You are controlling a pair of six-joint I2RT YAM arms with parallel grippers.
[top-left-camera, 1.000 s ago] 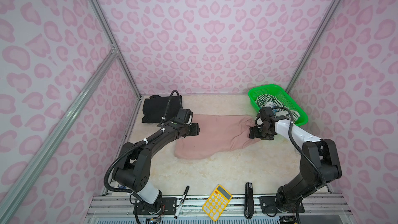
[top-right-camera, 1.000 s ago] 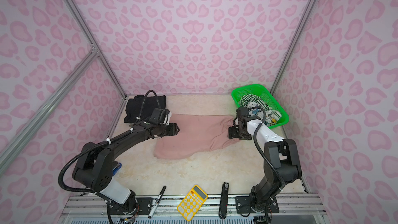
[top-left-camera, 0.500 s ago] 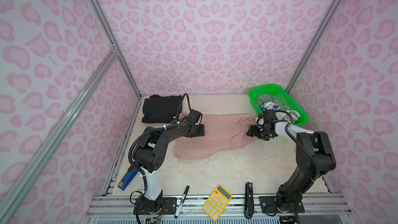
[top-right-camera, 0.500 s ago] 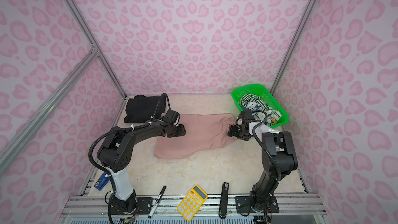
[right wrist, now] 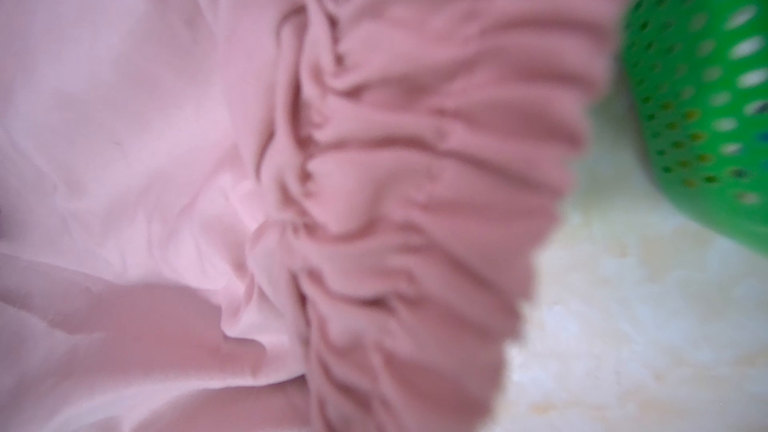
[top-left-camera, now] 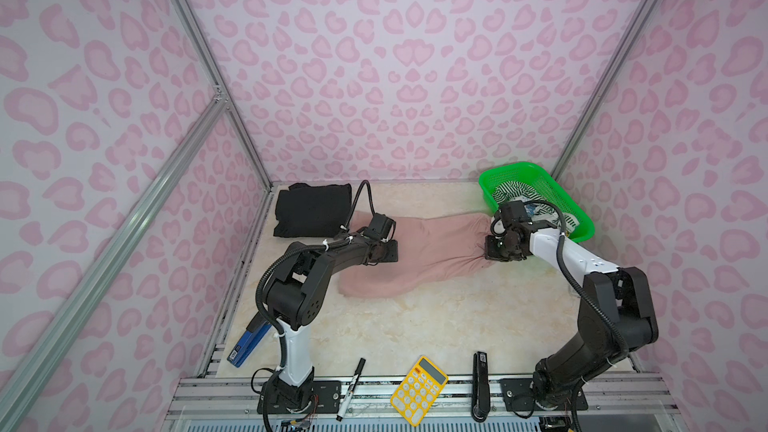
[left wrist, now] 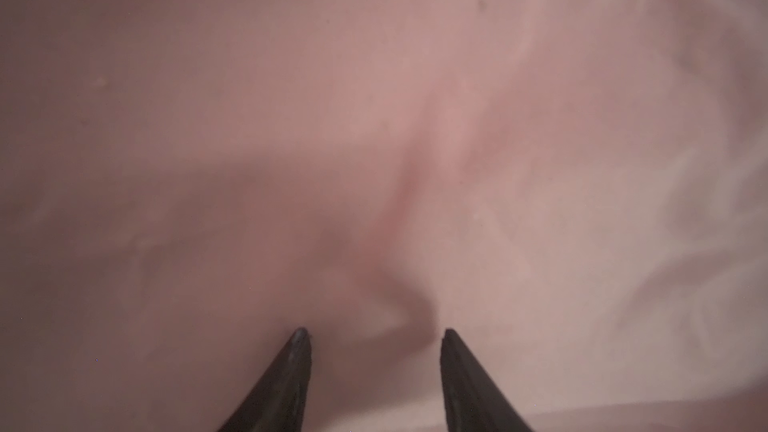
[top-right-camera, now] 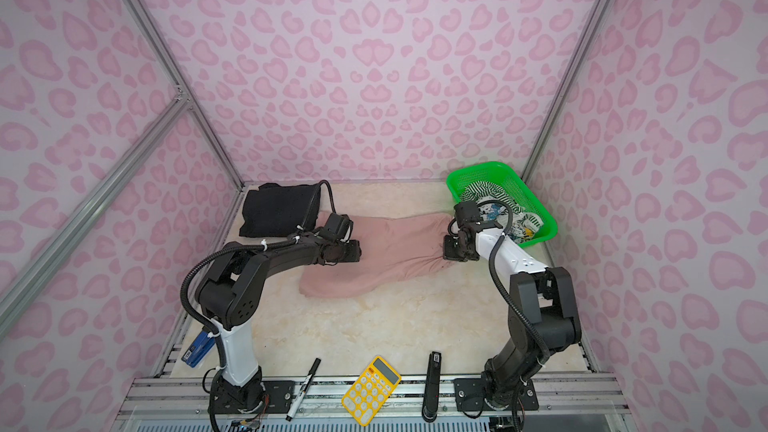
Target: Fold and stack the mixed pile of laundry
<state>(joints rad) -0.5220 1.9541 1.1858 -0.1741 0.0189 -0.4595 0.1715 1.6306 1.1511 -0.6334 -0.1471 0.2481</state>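
The dusty-pink shorts (top-left-camera: pixel 432 251) (top-right-camera: pixel 390 255) lie spread across the middle of the table. My left gripper (top-left-camera: pixel 395 251) (left wrist: pixel 374 332) rests low on their left part. It is open, its fingertips (left wrist: pixel 301 336) pressed into the cloth with a small fold rising between them. My right gripper (top-left-camera: pixel 488 249) (top-right-camera: pixel 445 249) is shut on the gathered waistband (right wrist: pixel 415 160) at the right end, where wrinkles converge; its fingers are hidden in the wrist view. A folded black garment (top-left-camera: pixel 311 209) lies at the back left. Striped (top-left-camera: pixel 513 193) and blue-white printed (top-left-camera: pixel 540 211) pieces sit in the basket.
The green mesh basket (top-left-camera: pixel 519 172) (right wrist: pixel 706 76) stands at the back right, close behind the right gripper. Along the front edge lie a marker (top-left-camera: pixel 351 388), a yellow calculator (top-left-camera: pixel 419 390) and a black stapler (top-left-camera: pixel 481 386). A blue tool (top-left-camera: pixel 247 342) lies at the left wall.
My right gripper has closed on the waistband. My left gripper slid right onto the shorts and its jaws narrowed a little.
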